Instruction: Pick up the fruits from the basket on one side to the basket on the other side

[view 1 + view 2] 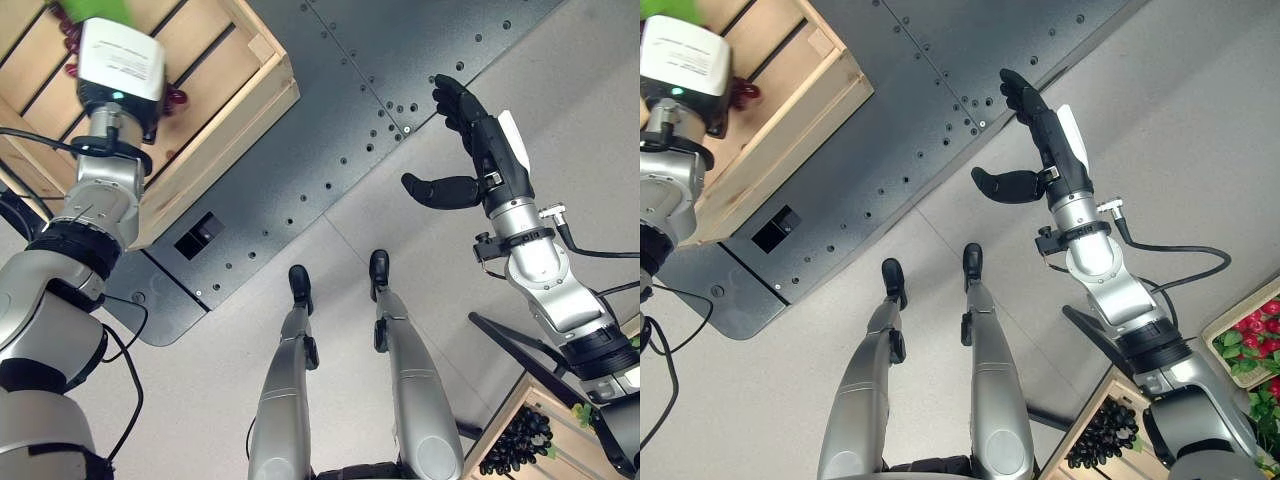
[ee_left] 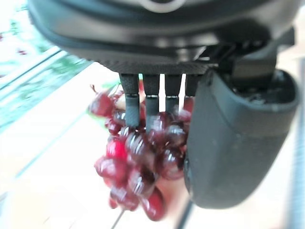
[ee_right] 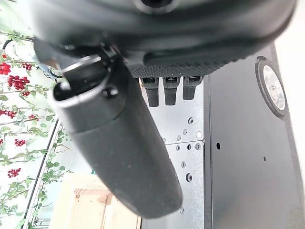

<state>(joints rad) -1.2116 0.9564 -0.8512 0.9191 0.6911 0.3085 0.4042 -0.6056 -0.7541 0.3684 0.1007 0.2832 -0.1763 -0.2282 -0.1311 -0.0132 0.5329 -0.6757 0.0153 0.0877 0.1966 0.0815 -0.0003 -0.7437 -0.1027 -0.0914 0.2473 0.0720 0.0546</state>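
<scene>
A bunch of dark red grapes (image 2: 138,167) hangs in my left hand (image 2: 238,143), whose fingers (image 2: 147,100) and thumb are curled round it. That hand is over the wooden crate (image 1: 235,105) at the upper left, and a few of the grapes (image 1: 176,97) peek out beside the wrist. My right hand (image 1: 480,150) is raised in the air at the right beside the dark metal table top (image 1: 330,120). Its fingers are straight, its thumb is spread, and it holds nothing.
At the lower right stands another wooden crate (image 1: 1095,455) with black grapes (image 1: 1105,432) in it. Beside it is a tray (image 1: 1225,325) with red fruit and green leaves. A green thing (image 1: 95,8) shows at the top edge over the left crate.
</scene>
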